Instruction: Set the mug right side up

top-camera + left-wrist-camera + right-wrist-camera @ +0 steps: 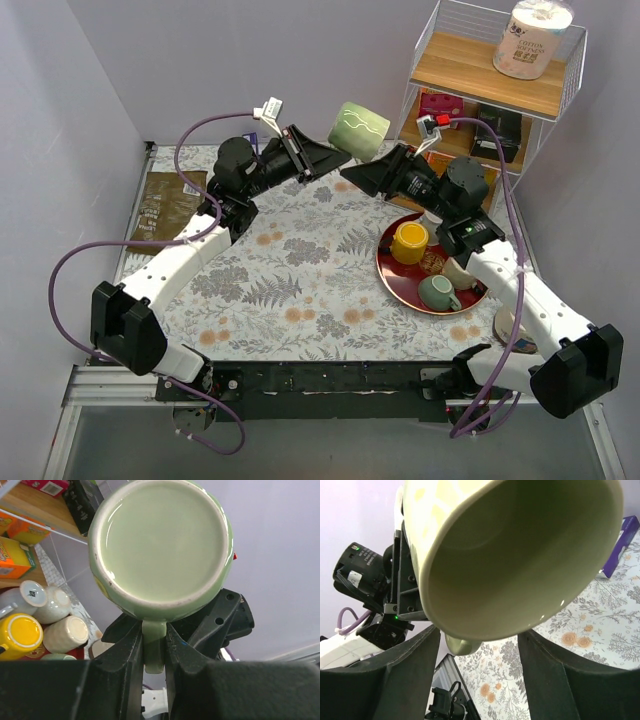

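Observation:
The pale green mug (358, 130) hangs in the air over the far middle of the table, lying on its side. My left gripper (335, 151) is shut on its handle (153, 647); the left wrist view shows the mug's flat base (160, 545) facing the camera. My right gripper (352, 177) is open just right of and below the mug. In the right wrist view the mug's open mouth (520, 555) fills the frame, and the right fingers (415, 672) stand apart on either side beneath its rim, holding nothing.
A red plate (392, 278) at the right holds a yellow mug (409, 241), a green cup (437, 292) and white cups. A wire shelf (480, 75) with a paper roll and boxes stands at the back right. A brown packet (160, 205) lies at the left.

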You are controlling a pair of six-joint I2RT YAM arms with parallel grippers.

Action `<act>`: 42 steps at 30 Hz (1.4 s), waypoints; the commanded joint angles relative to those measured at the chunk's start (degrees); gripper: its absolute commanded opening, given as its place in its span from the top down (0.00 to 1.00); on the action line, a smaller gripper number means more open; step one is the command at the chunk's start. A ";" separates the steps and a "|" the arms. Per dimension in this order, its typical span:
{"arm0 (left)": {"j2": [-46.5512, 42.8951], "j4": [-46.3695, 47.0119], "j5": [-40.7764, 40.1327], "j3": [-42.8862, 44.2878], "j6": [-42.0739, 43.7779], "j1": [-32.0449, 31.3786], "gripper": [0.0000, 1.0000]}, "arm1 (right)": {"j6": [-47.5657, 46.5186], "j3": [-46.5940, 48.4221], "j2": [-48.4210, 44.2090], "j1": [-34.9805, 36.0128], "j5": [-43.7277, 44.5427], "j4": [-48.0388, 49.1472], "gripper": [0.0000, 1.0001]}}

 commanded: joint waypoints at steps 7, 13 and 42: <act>-2.21 14.96 2.20 -2.87 -7.63 0.22 1.00 | 8.40 -3.11 1.14 0.09 -0.40 15.56 0.47; -2.56 20.75 1.93 -6.73 -9.91 0.22 1.00 | 14.29 -5.31 2.28 0.09 0.30 21.27 0.65; -8.01 -7.95 -7.79 -8.85 14.31 0.14 0.11 | 3.77 2.07 5.71 0.09 7.59 2.06 0.99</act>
